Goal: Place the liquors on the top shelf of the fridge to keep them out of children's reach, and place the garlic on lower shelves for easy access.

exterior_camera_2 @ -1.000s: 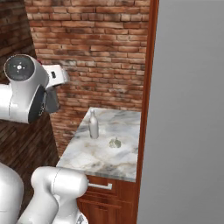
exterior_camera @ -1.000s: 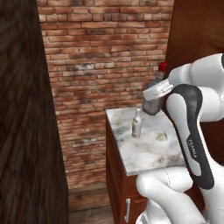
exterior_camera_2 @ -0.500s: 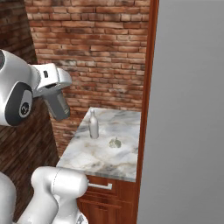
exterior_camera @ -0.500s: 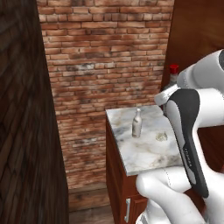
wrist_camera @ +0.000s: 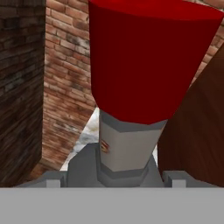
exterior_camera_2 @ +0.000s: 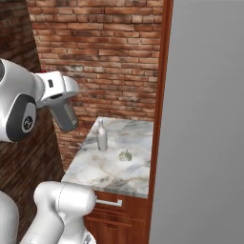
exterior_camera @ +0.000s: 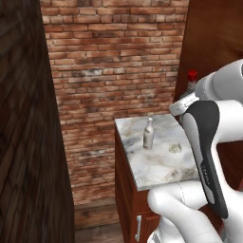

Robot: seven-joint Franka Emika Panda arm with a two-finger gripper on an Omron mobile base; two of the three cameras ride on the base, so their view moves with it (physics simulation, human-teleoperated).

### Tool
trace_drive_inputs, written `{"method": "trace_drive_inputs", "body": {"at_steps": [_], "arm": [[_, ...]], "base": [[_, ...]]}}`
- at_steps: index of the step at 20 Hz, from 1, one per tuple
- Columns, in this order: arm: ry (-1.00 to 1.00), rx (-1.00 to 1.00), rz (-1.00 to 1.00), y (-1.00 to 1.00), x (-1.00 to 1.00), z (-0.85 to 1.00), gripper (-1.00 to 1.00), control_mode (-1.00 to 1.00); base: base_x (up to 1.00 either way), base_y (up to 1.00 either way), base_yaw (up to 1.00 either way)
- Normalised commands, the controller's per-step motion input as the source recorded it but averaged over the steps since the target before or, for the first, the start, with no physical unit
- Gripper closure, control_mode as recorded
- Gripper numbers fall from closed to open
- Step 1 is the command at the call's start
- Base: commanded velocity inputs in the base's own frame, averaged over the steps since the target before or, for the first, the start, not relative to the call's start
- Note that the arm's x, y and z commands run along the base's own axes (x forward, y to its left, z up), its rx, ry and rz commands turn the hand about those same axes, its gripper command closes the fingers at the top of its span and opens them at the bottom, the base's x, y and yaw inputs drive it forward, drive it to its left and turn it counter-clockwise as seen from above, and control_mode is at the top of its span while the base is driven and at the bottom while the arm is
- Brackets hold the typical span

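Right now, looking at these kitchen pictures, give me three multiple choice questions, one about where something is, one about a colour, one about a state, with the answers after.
1. Where does the pale bottle stand?
A. On the marble counter, beside the garlic
B. On the floor
C. Inside a drawer

2. What colour is the cap of the dark bottle?
A. Green
B. Red
C. White

3. What state is the dark bottle in?
A. Lying on the counter
B. Standing next to the garlic
C. Held up in the gripper, off the counter

Answers:
1. A, since both base views show it upright on the marble top near the small bulb.
2. B, since the hand view shows a big red cap.
3. C, since the right base view shows its grey body under the hand, above the counter.
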Motion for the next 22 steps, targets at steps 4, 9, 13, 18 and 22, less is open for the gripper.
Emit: {"method": "trace_drive_inputs", "body": {"at_steps": [4,9,13,18,22], "arm": [[0.0,0.0,0.0,0.0,0.0,0.0,1.0,-1.0],[0.0,0.0,0.0,-0.01,-0.03,0.0,1.0,1.0],[0.0,0.0,0.0,0.0,0.0,0.0,1.0,1.0],[0.0,0.0,0.0,0.0,0.0,0.0,1.0,1.0],[0.0,0.0,0.0,0.0,0.0,0.0,1.0,1.0]], "base": [[0.0,0.0,0.0],[-0.14,-0.04,0.0],[-0.82,-0.07,0.0],[-1.0,0.01,-0.05],[-1.0,0.03,-0.14]]}}
